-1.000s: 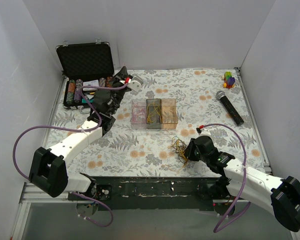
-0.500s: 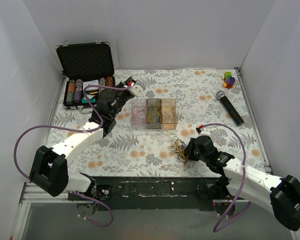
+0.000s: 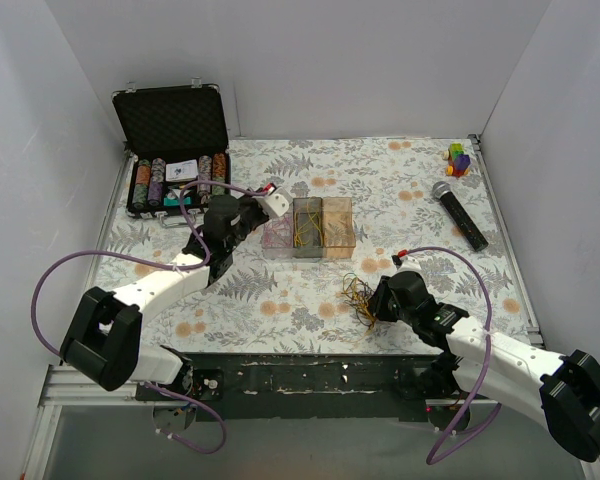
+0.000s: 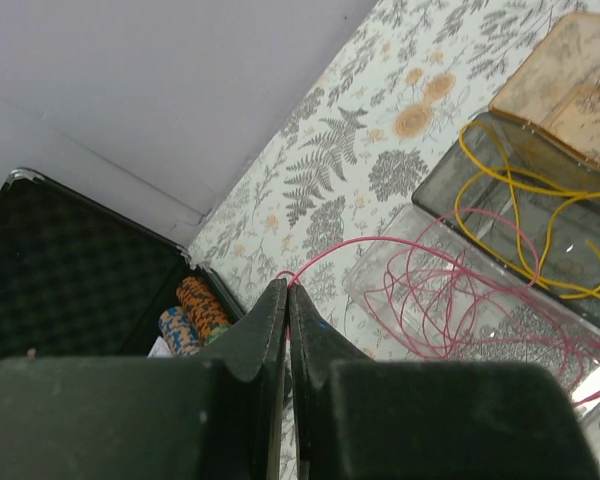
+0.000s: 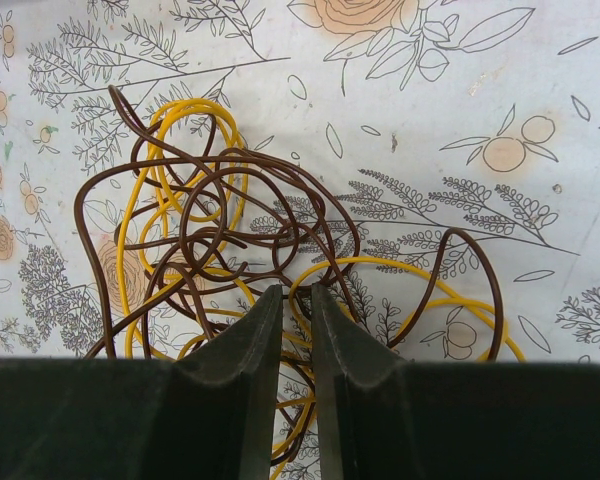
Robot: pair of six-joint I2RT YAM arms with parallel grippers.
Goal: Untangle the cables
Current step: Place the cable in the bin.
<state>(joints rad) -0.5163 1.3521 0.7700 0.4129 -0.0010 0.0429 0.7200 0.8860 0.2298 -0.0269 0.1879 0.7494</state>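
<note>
The left hand (image 4: pixel 288 285) is closed on a thin pink wire (image 4: pixel 365 239), pinched at its fingertips well above the floral-printed surface (image 5: pixel 430 100). From there the wire arcs into the clear end compartment of a three-part plastic tray (image 3: pixel 338 225), where it lies in loose loops. Yellow strands fill the grey middle compartment.

The right hand (image 5: pixel 288 292) sits low over a tangle of thin brown and yellow wires (image 5: pixel 210 210) lying on the surface near the front edge. Its fingers stand nearly together with a slim gap, tips in the tangle; I cannot tell whether a strand is gripped.
</note>
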